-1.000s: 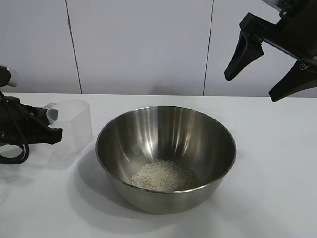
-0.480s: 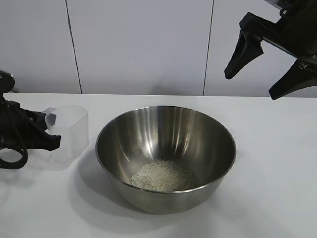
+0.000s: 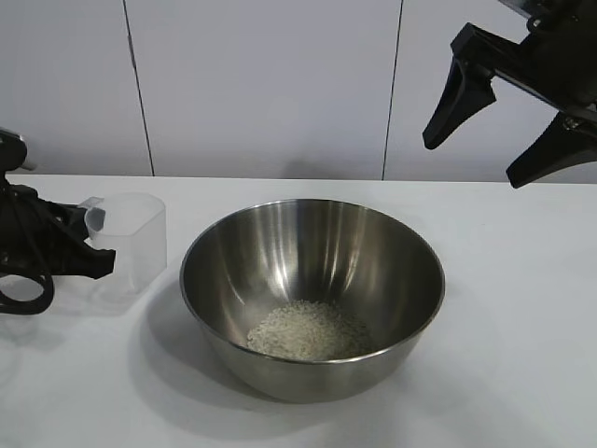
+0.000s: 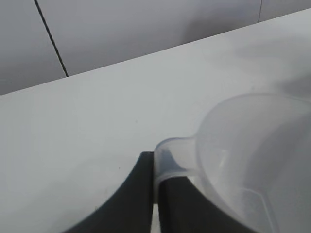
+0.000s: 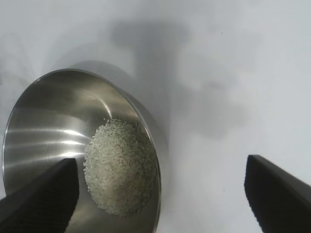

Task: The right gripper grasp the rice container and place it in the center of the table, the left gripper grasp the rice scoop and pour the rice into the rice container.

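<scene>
The steel rice container (image 3: 312, 289) stands mid-table with a pale heap of rice (image 3: 308, 331) at its bottom; it also shows in the right wrist view (image 5: 58, 131) with the rice (image 5: 119, 167). The clear plastic rice scoop (image 3: 131, 245) is held just above the table left of the bowl and looks empty. My left gripper (image 3: 93, 250) is shut on the scoop's handle; in the left wrist view (image 4: 154, 194) the fingers pinch the handle of the scoop (image 4: 243, 155). My right gripper (image 3: 471, 159) is open and empty, high above the table's right side.
The white table (image 3: 504, 308) extends to the right of the bowl and in front of it. A white panelled wall (image 3: 261, 84) stands behind the table.
My left gripper has shifted the scoop slightly left, away from the bowl, and it is still held just above the table. The right arm and the bowl have not moved.
</scene>
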You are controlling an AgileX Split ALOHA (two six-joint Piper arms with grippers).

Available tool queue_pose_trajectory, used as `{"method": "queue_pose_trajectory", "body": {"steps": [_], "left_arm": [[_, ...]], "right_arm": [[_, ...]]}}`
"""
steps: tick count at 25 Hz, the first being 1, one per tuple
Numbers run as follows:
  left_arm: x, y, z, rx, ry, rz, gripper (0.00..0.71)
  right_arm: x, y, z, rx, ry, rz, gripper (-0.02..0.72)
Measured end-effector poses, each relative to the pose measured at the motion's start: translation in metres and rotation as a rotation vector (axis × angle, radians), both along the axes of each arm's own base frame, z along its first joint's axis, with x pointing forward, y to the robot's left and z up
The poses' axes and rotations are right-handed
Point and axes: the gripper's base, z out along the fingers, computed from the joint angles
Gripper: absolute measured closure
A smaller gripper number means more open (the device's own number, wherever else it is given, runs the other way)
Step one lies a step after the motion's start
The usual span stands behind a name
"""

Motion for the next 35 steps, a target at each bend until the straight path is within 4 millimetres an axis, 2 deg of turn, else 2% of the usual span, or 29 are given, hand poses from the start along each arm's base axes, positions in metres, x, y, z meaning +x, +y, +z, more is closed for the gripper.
{"method": "queue_pose_trajectory", "body": {"steps": [3,12,15,19,21,25,31,35], "left_arm": [[-0.002,0.0,-0.013,0.01,0.042,-0.005,0.702],[0.0,0.0,-0.019,0.008,0.047,-0.006,0.685],[0.0,-0.001,-0.019,0.009,0.049,-0.006,0.589],[0.0,-0.001,-0.019,0.01,0.048,-0.007,0.384],[-0.001,0.0,-0.02,0.01,0.051,-0.006,0.321],[-0.009,0.002,-0.023,0.017,0.08,-0.004,0.287],[-0.027,0.006,-0.029,0.03,0.139,-0.003,0.281],[-0.036,0.009,-0.018,0.028,0.131,0.013,0.243]], "right_arm": [[0.0,0.0,0.0,0.0,0.001,0.001,0.064],[0.0,0.0,0.0,0.002,0.004,0.002,0.064],[0.0,0.0,0.0,0.002,0.004,0.002,0.064],[0.0,0.0,0.0,0.003,0.005,0.001,0.064],[0.0,0.0,0.0,0.004,0.005,0.001,0.064],[0.0,0.0,0.0,0.004,0.006,-0.001,0.064],[0.0,0.0,0.0,0.005,0.007,-0.001,0.064],[0.0,0.0,0.0,0.005,0.007,-0.001,0.064]]}}
